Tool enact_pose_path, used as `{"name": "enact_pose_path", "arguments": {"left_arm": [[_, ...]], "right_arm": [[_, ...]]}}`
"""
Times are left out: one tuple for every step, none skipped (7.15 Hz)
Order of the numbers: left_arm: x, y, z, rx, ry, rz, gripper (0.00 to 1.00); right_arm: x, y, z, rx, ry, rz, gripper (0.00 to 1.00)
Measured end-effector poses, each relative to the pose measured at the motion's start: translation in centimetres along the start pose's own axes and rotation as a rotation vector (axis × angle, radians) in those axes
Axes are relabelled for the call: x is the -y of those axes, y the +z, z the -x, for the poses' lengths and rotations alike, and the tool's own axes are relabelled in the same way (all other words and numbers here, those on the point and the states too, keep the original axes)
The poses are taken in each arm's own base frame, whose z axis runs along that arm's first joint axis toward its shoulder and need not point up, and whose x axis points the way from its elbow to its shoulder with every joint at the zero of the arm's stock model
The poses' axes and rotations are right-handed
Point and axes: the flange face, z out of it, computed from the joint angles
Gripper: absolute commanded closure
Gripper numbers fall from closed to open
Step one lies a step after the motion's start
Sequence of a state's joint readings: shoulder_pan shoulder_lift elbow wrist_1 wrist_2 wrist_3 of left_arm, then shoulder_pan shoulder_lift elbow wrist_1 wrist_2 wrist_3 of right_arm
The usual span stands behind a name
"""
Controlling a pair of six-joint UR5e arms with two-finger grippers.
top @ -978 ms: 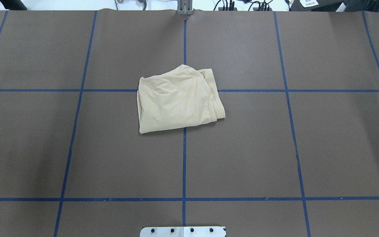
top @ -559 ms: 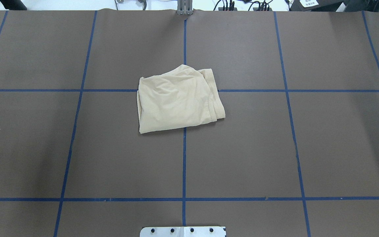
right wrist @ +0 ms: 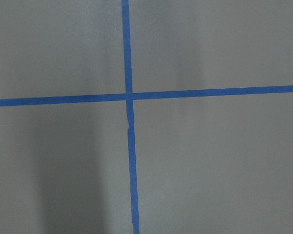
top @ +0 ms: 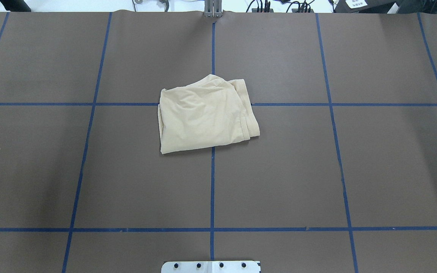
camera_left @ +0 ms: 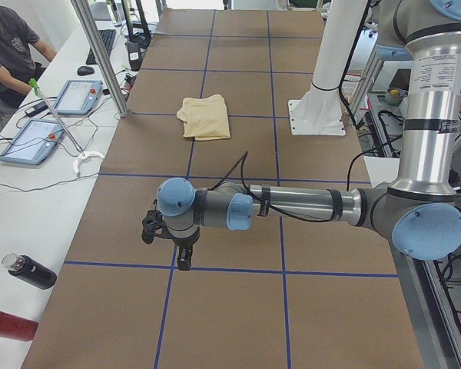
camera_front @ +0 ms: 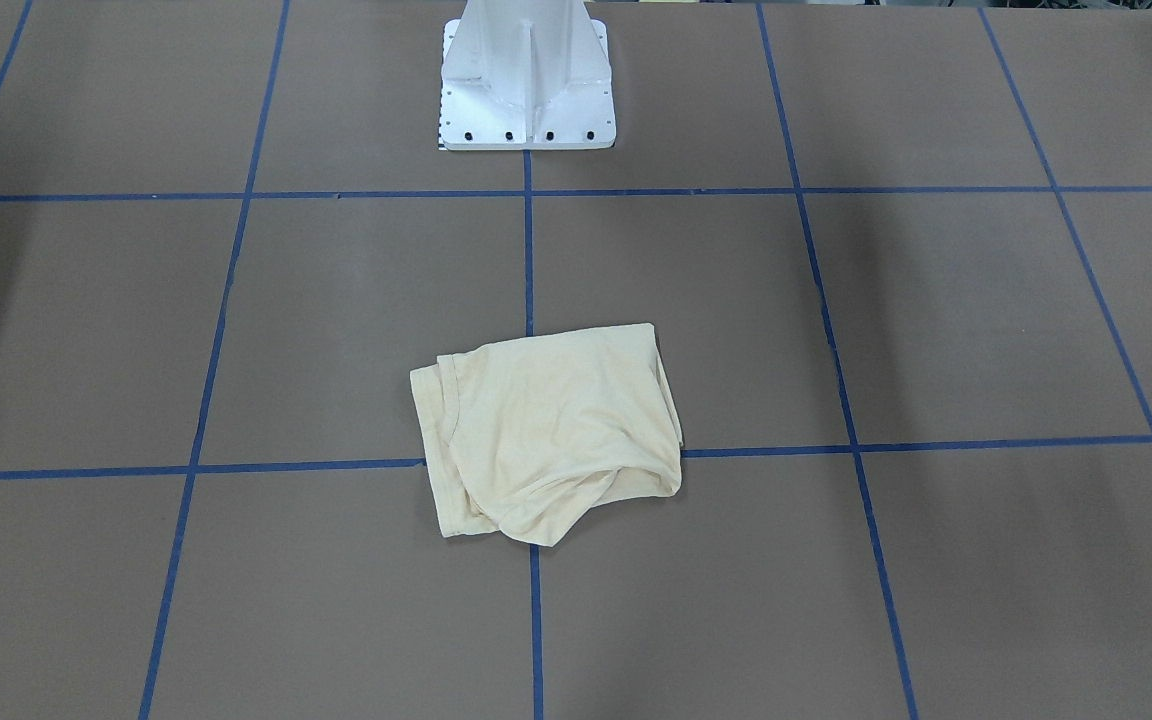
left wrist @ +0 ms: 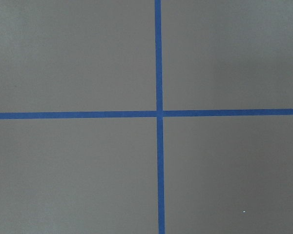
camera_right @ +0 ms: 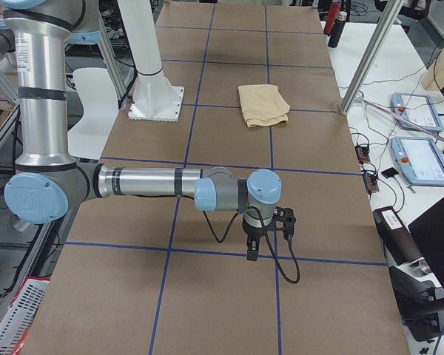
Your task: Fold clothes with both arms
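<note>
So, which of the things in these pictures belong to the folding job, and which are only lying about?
For the job:
- pale cream-yellow T-shirt, loosely folded
- grey-and-silver jointed left arm
- grey-and-silver jointed right arm

Not of the job:
- white metal pedestal base
- black bottle
- dark red bottle
- grey-framed control tablets

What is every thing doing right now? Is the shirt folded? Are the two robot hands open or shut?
T-shirt: folded into a small, slightly rumpled bundle, lying on the table, nothing touching it.
Left gripper: pointing down over bare table, away from the T-shirt, holding nothing; open or shut cannot be told.
Right gripper: pointing down over bare table, away from the T-shirt, holding nothing; open or shut cannot be told.
</note>
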State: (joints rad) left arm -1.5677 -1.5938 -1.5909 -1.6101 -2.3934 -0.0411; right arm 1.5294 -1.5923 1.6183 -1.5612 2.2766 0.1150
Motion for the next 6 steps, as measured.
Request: {"name": "enact_pose_path", "arguments": {"left_arm": [[0.00,-0.01,-0.01,0.000,0.001,0.000,0.00],[0.01,-0.03,-0.02,0.000,0.002,-0.001,0.00],[0.01,-0.02,-0.02,0.000,0.003,-0.001,0.00],[0.00,0.04,0.04,-0.001,0.004,0.000,0.00],[-0.01,0.15,0.15,-0.001,0.004,0.001,0.00],[-0.02,0.25,0.26,-0.001,0.003,0.002,0.00]], "right_arm": [[0.01,-0.01,0.00,-0.001,-0.001,-0.001,0.00],[0.02,-0.02,0.01,-0.001,-0.001,-0.002,0.00],[0.02,-0.03,0.01,-0.001,-0.002,-0.002,0.00],[0.02,-0.02,0.02,0.000,-0.002,-0.002,0.00],[0.02,-0.02,0.03,0.001,-0.002,-0.002,0.00],[0.02,-0.03,0.04,0.001,-0.002,-0.002,0.00]]}}
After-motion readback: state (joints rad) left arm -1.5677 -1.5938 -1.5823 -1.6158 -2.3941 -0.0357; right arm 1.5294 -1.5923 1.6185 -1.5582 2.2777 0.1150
